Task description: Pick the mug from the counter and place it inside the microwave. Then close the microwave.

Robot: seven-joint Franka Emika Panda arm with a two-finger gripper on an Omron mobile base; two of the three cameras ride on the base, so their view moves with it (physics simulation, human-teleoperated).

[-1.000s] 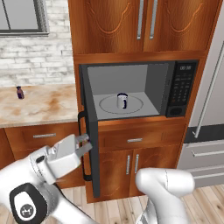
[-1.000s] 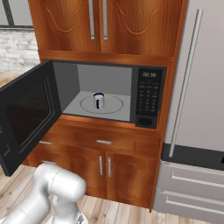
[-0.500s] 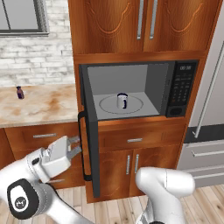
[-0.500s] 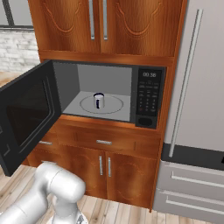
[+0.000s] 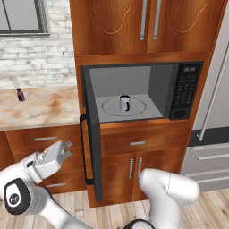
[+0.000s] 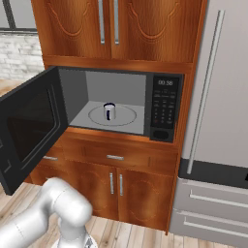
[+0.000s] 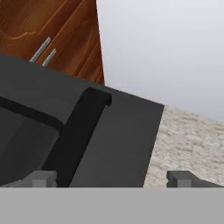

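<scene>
Two-finger gripper [image 5: 67, 145] on the white arm hanging low at the left of the open microwave door, jaws spread wide and holding nothing. Facing, in the hand view, the outer face of the black windowed door [image 7: 109, 135] and its black bar handle [image 7: 76, 131], the two dark finger tips [image 7: 179, 178] standing to either side near the door's edge. Not touching the door as far as the left base view allows judging; contact impossible to confirm.

Door [image 5: 91, 152] swinging fully outward from the black built-in microwave [image 5: 138, 91]. Small white cylindrical mug with dark blue handle [image 5: 125, 103] standing upright on the round glass turntable [image 5: 107, 107] inside the grey cavity, well apart from the gripper. Beige marble-look counter with rusty blotches [image 5: 40, 109] lying to the left, carrying a tiny dark purple bottle [image 5: 20, 94].

Placing step judged complete; closing step in hand. Next move calling for pressing the fingers against the door's outer face and sweeping it round toward the cavity until shut
</scene>
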